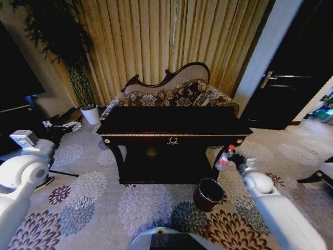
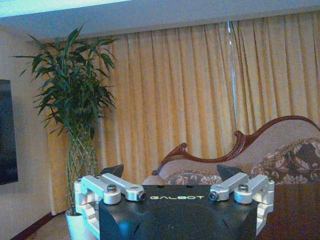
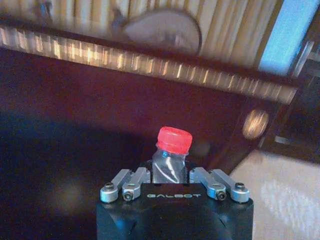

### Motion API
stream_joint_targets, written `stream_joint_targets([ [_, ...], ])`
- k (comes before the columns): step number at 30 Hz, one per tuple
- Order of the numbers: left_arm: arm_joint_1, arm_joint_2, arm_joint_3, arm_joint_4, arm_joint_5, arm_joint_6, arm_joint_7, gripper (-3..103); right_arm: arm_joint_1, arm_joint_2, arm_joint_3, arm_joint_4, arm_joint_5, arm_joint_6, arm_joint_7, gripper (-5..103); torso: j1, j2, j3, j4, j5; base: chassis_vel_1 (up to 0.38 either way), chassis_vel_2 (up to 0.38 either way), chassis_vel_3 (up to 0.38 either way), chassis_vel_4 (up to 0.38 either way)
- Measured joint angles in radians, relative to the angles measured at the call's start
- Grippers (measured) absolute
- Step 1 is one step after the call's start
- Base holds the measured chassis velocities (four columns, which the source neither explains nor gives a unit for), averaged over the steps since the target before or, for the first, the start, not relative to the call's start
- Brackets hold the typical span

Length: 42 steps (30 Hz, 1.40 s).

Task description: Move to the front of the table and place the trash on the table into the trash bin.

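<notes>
Right hand (image 3: 174, 186) grips the bottle (image 3: 170, 159) beside the counter (image 1: 171, 125), above the trash bin (image 1: 208, 194); left hand (image 2: 172, 176) released.

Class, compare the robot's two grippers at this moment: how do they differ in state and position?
The right gripper is shut on the bottle; the left gripper is open and empty. The right gripper is stretched forward beside the table, above the bin; the left gripper is raised, facing the curtains. Both bear the same Galbot lettering.
</notes>
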Motion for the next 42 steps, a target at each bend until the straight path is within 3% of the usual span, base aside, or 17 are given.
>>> stream_joint_targets([
  [9, 0.021, -0.005, 0.001, -0.021, 0.020, -0.007, 0.000, 100, 0.091, 0.087, -0.102, -0.264, -0.097, 0.065, 0.002, 29, 0.000, 0.000, 0.000, -0.0002, -0.0003, 0.000, 0.000, 0.000, 0.000],
  [21, 0.029, -0.006, 0.002, -0.045, 0.021, -0.008, -0.004, 100, 0.225, 0.152, -0.136, -0.526, -0.153, 0.182, 0.012, 29, 0.000, 0.000, 0.000, -0.0002, -0.0002, 0.000, 0.000, 0.000, 0.000],
  [33, 0.042, -0.009, -0.005, -0.054, 0.019, -0.015, -0.004, 100, 0.248, 0.168, -0.147, -0.561, -0.162, 0.187, 0.039, 29, 0.000, 0.000, 0.000, -0.0003, -0.0003, 0.000, 0.000, 0.000, 0.000],
  [37, 0.047, -0.010, -0.011, -0.054, 0.018, -0.019, -0.002, 100, 0.232, 0.164, -0.142, -0.535, -0.181, 0.156, 0.039, 27, 0.000, 0.000, 0.000, -0.0001, -0.0002, 0.000, 0.000, 0.000, 0.000],
  [39, 0.048, -0.009, -0.011, -0.054, 0.017, -0.021, -0.002, 100, 0.223, 0.162, -0.139, -0.526, -0.185, 0.148, 0.039, 32, 0.000, 0.000, 0.000, -0.0003, -0.0004, 0.000, 0.000, 0.000, 0.000],
  [42, 0.047, -0.001, -0.012, -0.058, 0.012, -0.022, -0.002, 100, 0.213, 0.159, -0.132, -0.512, -0.186, 0.142, 0.039, 48, 0.000, 0.000, 0.000, -0.0002, -0.0003, 0.000, 0.000, 0.000, 0.000],
])
